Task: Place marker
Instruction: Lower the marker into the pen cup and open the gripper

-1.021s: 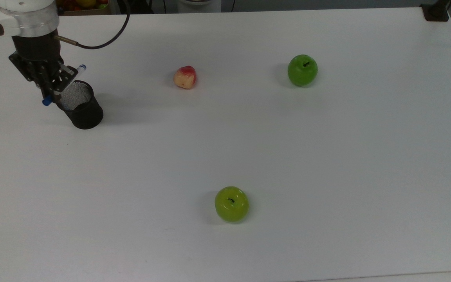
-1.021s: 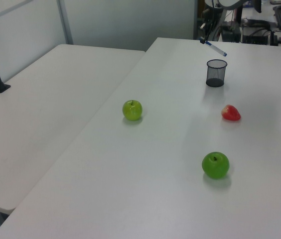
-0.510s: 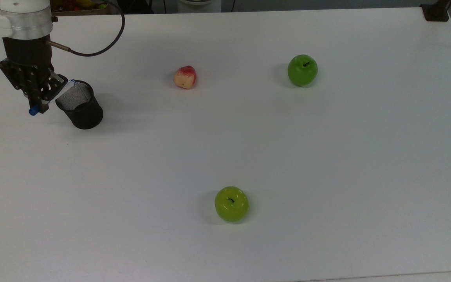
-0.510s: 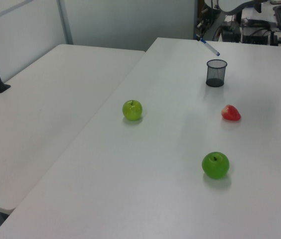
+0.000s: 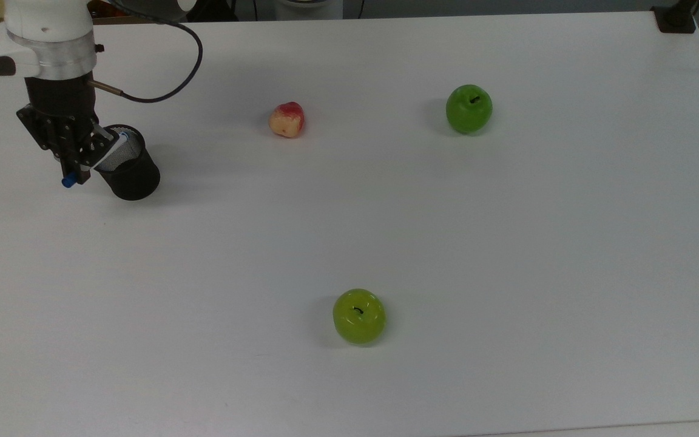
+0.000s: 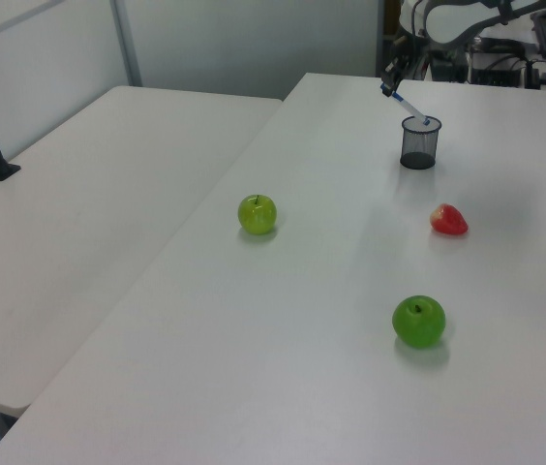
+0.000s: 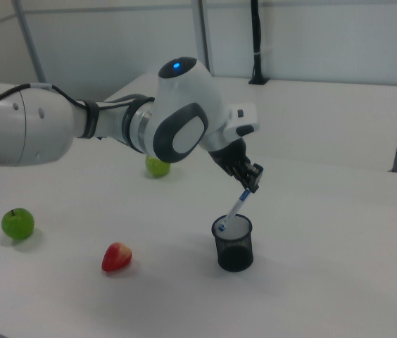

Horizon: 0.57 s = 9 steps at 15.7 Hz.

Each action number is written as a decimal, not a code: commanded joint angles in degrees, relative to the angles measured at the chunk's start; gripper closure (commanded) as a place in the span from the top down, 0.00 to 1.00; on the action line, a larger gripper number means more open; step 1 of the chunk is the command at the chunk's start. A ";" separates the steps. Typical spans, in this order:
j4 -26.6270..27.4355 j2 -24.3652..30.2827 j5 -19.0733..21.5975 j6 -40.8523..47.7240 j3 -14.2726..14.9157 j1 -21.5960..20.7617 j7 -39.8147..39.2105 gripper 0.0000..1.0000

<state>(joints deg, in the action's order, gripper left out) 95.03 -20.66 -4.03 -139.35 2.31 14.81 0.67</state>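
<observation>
In the top view we start at the bottom of the frame, where a yellow-green apple (image 5: 358,315) sits alone on the white table (image 5: 507,243), and higher up a darker green apple (image 5: 469,108) at upper right and a red-and-cream fruit piece (image 5: 287,119) near the upper middle, all well apart. At upper left stands the black mesh cup (image 5: 128,164), and over its rim hangs the gripper (image 5: 79,155), its dark fingers clamped on the marker (image 5: 107,150). From above, the marker is mostly hidden by the fingers: we see a short white stretch over the cup's mouth and one blue end poking out at the gripper's lower left, outside the cup. The right view tells more: there the marker (image 7: 235,209) slants steeply, its lower tip dipping just inside the cup (image 7: 233,243) at the near rim, its upper part gripped by the gripper (image 7: 249,179) beneath the white arm (image 7: 114,123) (whether the tip touches the mesh wall we cannot tell). That view also hides part of the far apple (image 7: 158,166) behind the arm. In the left view the cup (image 6: 419,142) and marker (image 6: 408,105) are small at upper right, the arm cut off by the frame's top edge, and a second table (image 6: 79,213) shows at left.
</observation>
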 commanded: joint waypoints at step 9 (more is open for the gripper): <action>3.23 1.06 -1.16 -2.51 0.15 0.48 -0.94 0.18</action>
<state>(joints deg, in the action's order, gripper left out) 96.57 -20.69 -4.08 -140.34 2.33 15.14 0.58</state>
